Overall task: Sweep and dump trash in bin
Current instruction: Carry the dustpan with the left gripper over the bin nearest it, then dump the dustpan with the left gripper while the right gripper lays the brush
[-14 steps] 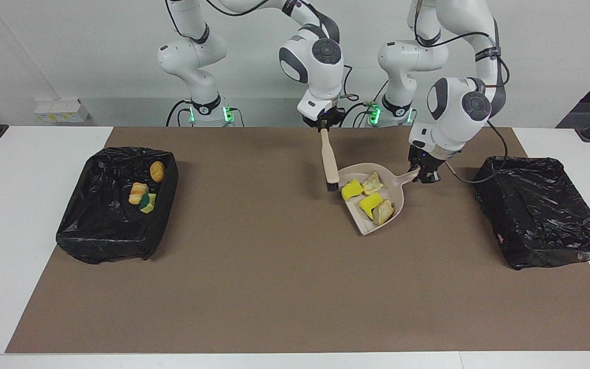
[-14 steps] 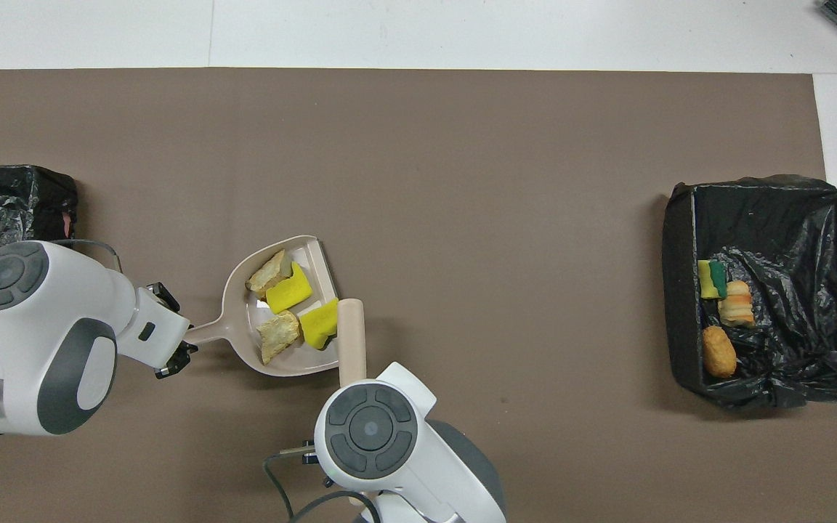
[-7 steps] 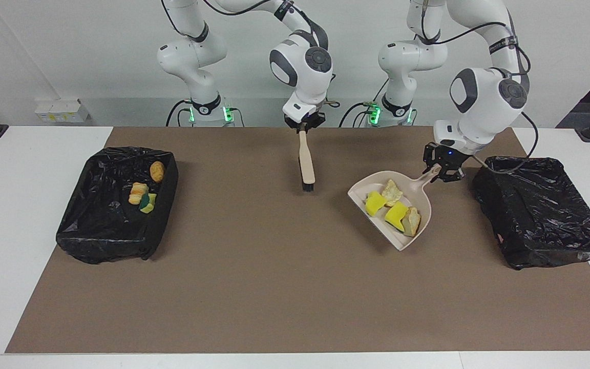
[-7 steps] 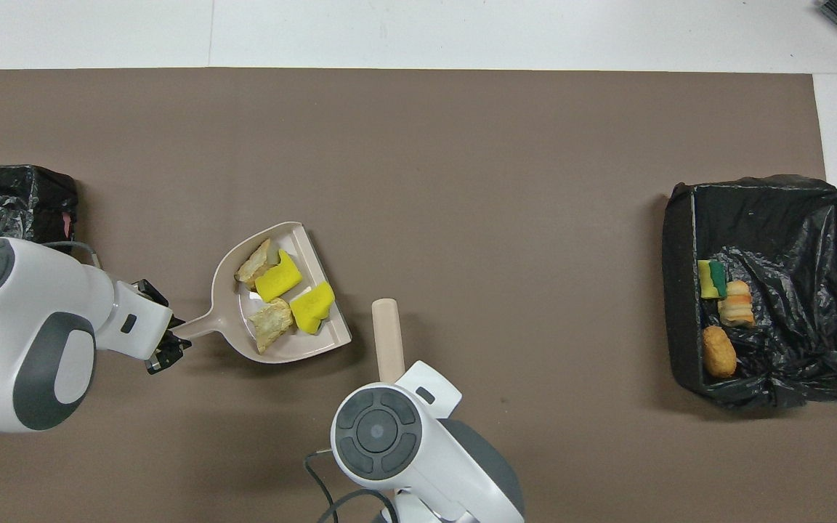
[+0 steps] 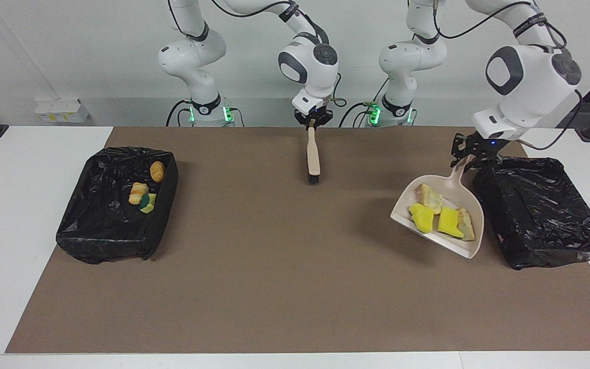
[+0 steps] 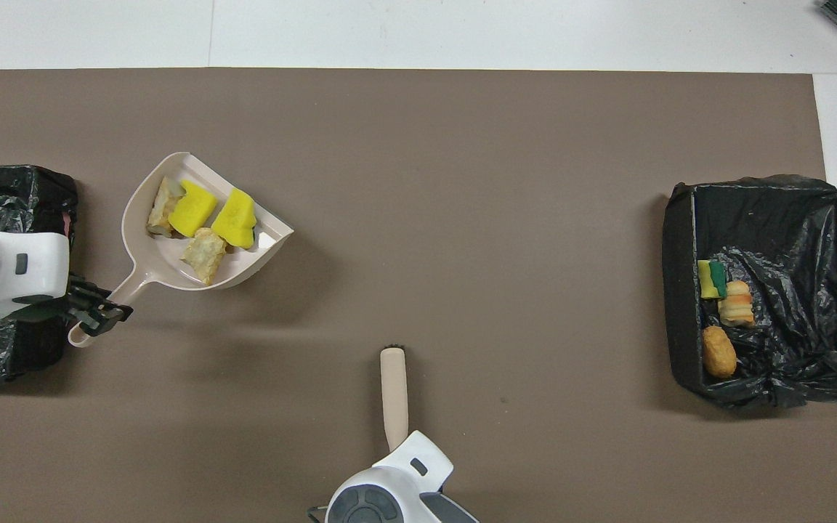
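Dustpan (image 5: 441,215), smooth beige plastic, lifted w/ spongy trash (image 5: 438,215).

bins (image 5: 116,205): 2 | dustpan (image 5: 446,189): 1 | brush (image 5: 314,159): 1 | trash scraps (image 5: 448,221): 7

The white counter (image 5: 34,215) carries a brown mat (image 5: 285,287) over most of its top. Two black-lined bins rest on the mat: one bin (image 5: 116,205) toward the right arm's end, holding a few scraps, and another bin (image 5: 541,210) toward the left arm's end, overlapping the mat's edge there.
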You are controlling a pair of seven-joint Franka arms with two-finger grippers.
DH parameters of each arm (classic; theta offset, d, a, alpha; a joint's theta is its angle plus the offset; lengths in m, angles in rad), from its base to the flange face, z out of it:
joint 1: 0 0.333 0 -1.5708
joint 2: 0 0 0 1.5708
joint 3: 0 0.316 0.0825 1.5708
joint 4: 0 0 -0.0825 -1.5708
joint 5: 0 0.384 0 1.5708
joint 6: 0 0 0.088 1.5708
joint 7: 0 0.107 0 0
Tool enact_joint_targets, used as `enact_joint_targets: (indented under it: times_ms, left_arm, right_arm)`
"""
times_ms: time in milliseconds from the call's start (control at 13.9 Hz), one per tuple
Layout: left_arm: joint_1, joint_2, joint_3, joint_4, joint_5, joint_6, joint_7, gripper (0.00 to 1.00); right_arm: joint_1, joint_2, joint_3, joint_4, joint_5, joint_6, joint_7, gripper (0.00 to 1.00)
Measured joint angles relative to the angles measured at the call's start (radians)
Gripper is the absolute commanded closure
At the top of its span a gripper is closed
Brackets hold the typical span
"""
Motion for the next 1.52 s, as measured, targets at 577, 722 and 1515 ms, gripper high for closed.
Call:
enact_joint_targets:
  times_ms: [577,722,1515]
  left_arm:
    - [0.218,0.105,0.010,0.237,0.090,-0.035,-0.005,1.00]
    - [0.285,0.138,0.011,0.286,0.136,-0.047,0.105,1.00]
    - [0.442,0.214,-0.005,0.318,0.624,0.083,0.793,1.00]
  right_arm:
    - [-0.008,0.027,-0.004,0.005,0.008,0.041,0.006,0.39]
    - [-0.032,0.042,-0.005,0.034,0.008,0.020,0.005,0.24]
    - [-0.378,-0.014,-0.021,0.307,0.006,-0.203,-0.213,0.00]
